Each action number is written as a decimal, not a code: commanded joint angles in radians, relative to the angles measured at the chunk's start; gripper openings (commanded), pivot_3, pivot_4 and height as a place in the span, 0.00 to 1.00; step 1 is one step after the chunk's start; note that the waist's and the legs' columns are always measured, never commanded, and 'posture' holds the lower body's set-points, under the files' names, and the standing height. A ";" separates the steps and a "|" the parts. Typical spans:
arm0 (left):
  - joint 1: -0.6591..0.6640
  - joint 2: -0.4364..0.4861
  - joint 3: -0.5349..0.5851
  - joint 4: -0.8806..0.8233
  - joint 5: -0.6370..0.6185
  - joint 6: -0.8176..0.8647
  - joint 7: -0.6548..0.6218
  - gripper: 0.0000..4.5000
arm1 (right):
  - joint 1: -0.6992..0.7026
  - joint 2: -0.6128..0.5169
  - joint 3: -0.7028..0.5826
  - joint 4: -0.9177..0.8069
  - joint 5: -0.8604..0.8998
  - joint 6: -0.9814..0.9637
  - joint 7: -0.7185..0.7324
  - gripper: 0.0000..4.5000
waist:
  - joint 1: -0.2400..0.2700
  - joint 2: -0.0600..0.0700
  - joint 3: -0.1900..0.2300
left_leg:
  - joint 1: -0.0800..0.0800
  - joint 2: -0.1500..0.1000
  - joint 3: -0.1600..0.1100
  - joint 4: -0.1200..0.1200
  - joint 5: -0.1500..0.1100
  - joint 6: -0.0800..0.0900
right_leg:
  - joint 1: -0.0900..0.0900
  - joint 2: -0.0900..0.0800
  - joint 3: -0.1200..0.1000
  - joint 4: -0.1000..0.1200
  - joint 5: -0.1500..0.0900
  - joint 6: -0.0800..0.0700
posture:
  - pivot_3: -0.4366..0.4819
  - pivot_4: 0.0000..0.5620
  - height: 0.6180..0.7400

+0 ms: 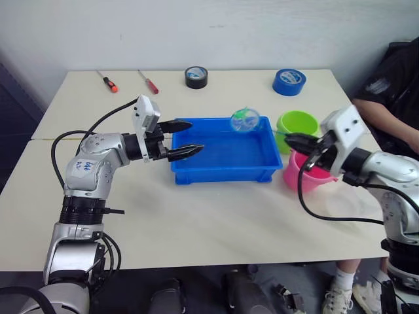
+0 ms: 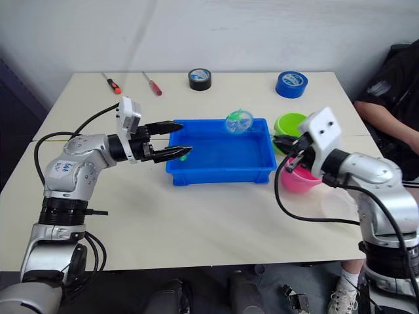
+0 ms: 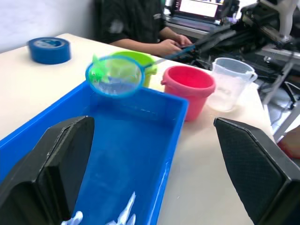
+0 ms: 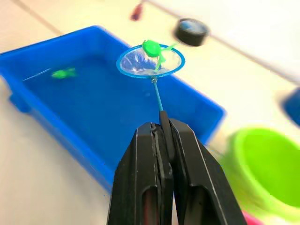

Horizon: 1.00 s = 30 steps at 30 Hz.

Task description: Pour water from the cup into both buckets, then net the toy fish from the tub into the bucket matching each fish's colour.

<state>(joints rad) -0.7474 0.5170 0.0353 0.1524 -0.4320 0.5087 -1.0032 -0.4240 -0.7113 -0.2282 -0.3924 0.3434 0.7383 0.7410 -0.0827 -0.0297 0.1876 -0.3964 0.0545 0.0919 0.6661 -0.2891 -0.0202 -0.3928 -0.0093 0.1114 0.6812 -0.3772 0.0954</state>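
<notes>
Two screwdrivers are laid at the far left of the beige table (image 1: 196, 222): an orange-handled screwdriver (image 1: 107, 81) and, just beside it, a red-handled screwdriver (image 1: 148, 82). A black tape roll (image 1: 196, 76) is set flat near the far edge, and a blue tape roll (image 1: 289, 82) well apart to its right. A person in dark clothing (image 1: 395, 85) is seated beyond the right side, where a laptop (image 3: 199, 10) is open.

A pale cream surface (image 1: 216, 216) (made of two tops pushed together, with a thin line between them) stands against a plain white wall (image 1: 196, 29). The floor (image 1: 16, 111) beside it on the left looks dark.
</notes>
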 commanded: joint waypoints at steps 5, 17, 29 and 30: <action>-0.100 -0.073 -0.040 0.029 -0.012 -0.044 -0.058 0.99 | 0.116 -0.210 -0.158 0.016 -0.119 -0.079 -0.062 0.00 | 0.007 0.000 0.000 | 0.000 -0.001 0.000 0.000 0.000 0.000 | 0.000 -0.001 0.001 -0.001 0.000 0.000 | 0.48 0.27 1.00; -0.073 -0.070 -0.039 0.019 -0.002 -0.064 -0.049 0.99 | 0.014 -0.430 0.208 0.435 -0.622 -0.754 -0.162 0.00 | 0.000 0.000 0.000 | 0.002 -0.002 0.003 -0.001 0.000 0.000 | 0.000 0.000 0.004 -0.001 0.000 0.000 | 0.48 0.27 1.00; -0.029 -0.003 -0.013 0.047 0.025 -0.084 -0.027 0.99 | -0.119 -0.393 0.210 0.556 -0.629 -0.894 -0.209 0.00 | -0.005 0.000 0.000 | 0.005 -0.001 0.003 -0.001 0.001 0.000 | 0.001 0.000 0.004 0.001 0.000 0.000 | 0.48 0.27 1.00; -0.019 0.012 -0.011 0.054 0.032 -0.091 -0.028 0.99 | -0.126 -0.344 0.178 0.519 -0.521 -0.812 -0.157 0.00 | -0.007 0.000 0.000 | 0.006 0.000 0.004 -0.001 0.001 0.000 | 0.003 0.001 0.003 0.001 0.000 0.000 | 0.48 0.27 1.00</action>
<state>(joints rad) -0.7721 0.5058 -0.0012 0.2125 -0.4154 0.4413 -1.0329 -0.5245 -1.0939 0.0298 0.1966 -0.3510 -0.1901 0.5216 -0.0901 -0.0299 0.1878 -0.3898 0.0554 0.0960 0.6658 -0.2885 -0.0208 -0.3894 -0.0075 0.1147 0.6821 -0.3771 0.0955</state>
